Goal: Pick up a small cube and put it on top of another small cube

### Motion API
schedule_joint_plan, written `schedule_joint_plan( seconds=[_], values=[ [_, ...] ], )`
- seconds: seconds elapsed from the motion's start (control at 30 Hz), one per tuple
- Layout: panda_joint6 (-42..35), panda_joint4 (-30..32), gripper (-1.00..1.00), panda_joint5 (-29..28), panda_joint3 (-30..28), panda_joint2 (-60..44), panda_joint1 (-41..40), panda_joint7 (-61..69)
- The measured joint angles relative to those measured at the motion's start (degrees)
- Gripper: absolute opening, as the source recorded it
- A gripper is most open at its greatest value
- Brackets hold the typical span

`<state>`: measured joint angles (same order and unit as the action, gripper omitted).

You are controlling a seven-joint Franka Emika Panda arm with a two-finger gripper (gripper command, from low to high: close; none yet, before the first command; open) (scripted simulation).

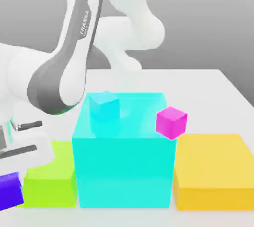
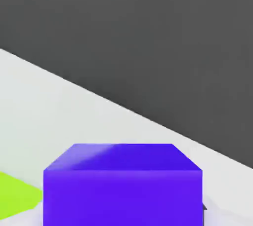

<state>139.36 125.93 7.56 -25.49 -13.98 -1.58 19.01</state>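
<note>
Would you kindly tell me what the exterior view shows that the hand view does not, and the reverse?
Exterior view alone: the big cyan block with a small cyan cube on top, a small magenta cube at its upper corner, the yellow block on the exterior view's right, and the robot arm.

Hand view alone: nothing.

Both: the small indigo cube, the lime green block beside it, the white table, and the grey backdrop beyond the table edge.
</note>
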Motion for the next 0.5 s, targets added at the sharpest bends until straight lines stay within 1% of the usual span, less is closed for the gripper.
schedule_joint_plan(
  seconds=[0.13,0.3,0.43,0.5],
  values=[
    [-3.09,2.82,-1.0,-4.56,-1.38,6.79,-1.09,7.81],
    [-6.04,6.61,-1.0,-8.65,-2.66,14.01,-3.71,18.92],
    [-7.5,9.92,-1.0,-10.85,-3.36,18.58,-5.58,28.87],
    [-6.35,11.04,-1.0,-10.26,-3.55,18.34,-5.41,31.74]
  ],
)
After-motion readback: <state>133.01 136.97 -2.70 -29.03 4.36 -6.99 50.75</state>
